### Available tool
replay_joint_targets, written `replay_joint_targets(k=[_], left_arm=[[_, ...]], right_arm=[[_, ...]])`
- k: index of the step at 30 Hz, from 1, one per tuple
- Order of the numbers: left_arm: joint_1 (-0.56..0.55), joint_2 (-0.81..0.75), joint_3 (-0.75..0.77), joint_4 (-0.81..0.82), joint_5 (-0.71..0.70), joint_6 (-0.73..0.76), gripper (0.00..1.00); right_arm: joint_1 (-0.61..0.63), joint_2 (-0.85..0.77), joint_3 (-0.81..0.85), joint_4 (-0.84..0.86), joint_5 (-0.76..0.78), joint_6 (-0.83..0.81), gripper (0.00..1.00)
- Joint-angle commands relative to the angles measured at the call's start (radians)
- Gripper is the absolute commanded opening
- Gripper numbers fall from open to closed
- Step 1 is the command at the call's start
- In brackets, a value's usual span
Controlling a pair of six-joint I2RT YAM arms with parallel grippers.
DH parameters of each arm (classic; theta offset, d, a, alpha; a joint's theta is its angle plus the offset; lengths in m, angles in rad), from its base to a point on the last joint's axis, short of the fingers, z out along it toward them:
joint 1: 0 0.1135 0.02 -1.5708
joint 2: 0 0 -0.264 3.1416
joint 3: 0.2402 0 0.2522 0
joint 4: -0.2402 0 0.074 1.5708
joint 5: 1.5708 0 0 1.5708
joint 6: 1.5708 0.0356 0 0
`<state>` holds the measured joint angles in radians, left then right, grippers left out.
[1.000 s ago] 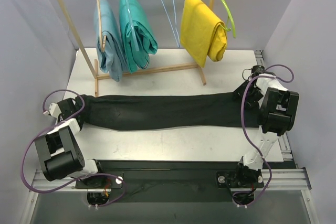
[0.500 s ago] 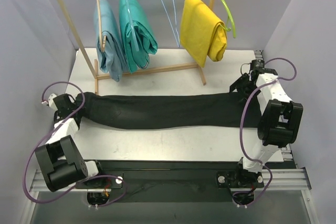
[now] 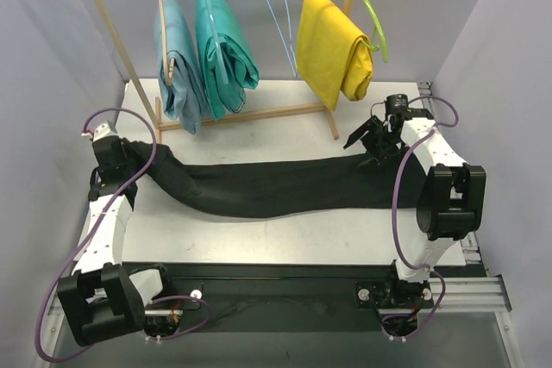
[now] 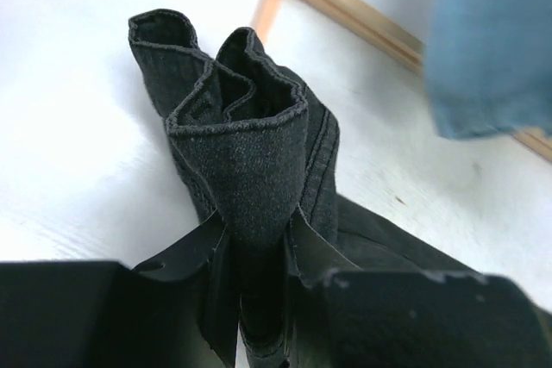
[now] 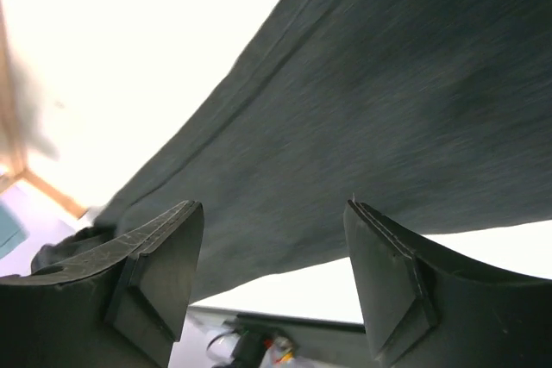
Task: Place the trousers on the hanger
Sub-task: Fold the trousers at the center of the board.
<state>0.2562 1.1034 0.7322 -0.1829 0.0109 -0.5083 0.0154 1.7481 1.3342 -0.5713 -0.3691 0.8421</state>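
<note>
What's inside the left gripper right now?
The left gripper is shut on a bunched end of the black trousers, folds sticking out past the fingers. How far the fabric runs back between them is covered.

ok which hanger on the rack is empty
The thin light-blue hanger, between the teal garment and the yellow garment; the other hangers each carry one.

Trousers (image 4: pixel 250 152) lower end held in left claw (image 4: pixel 257 232).
</note>
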Motion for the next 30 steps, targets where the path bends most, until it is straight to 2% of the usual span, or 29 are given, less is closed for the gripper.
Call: replay_joint_targets(k=[1,7,11,12,14,19,30], left_arm=[[-0.104,-0.071,0.116,-0.072,0.017,0.091,0.00],[-0.216,-0.122,0.173,-0.144,-0.003,0.116,0.00],[-0.333,-0.148,0.191,-0.191,-0.075,0.114,0.00],[-0.392,-0.152,0.193,-0.197,-0.092,0.113,0.00],[-0.454,-0.157,0.200,-0.210,-0.158,0.100,0.00],[-0.700,-0.129,0.230,-0.253,-0.332,0.083,0.00],[-1.058,-0.048,0.297,-0.309,-0.647,0.062,0.00]], right_arm=[[0.052,-0.038,0.062,-0.038,-0.125,0.087,0.67],[0.118,-0.058,0.082,-0.030,-0.257,0.173,0.68],[0.175,-0.084,0.077,0.026,-0.326,0.262,0.69],[0.188,-0.087,0.079,0.039,-0.335,0.281,0.69],[0.234,-0.090,0.083,0.068,-0.358,0.340,0.71],[0.317,-0.087,0.094,0.125,-0.378,0.383,0.76],[0.442,-0.081,0.057,0.284,-0.432,0.515,0.77]])
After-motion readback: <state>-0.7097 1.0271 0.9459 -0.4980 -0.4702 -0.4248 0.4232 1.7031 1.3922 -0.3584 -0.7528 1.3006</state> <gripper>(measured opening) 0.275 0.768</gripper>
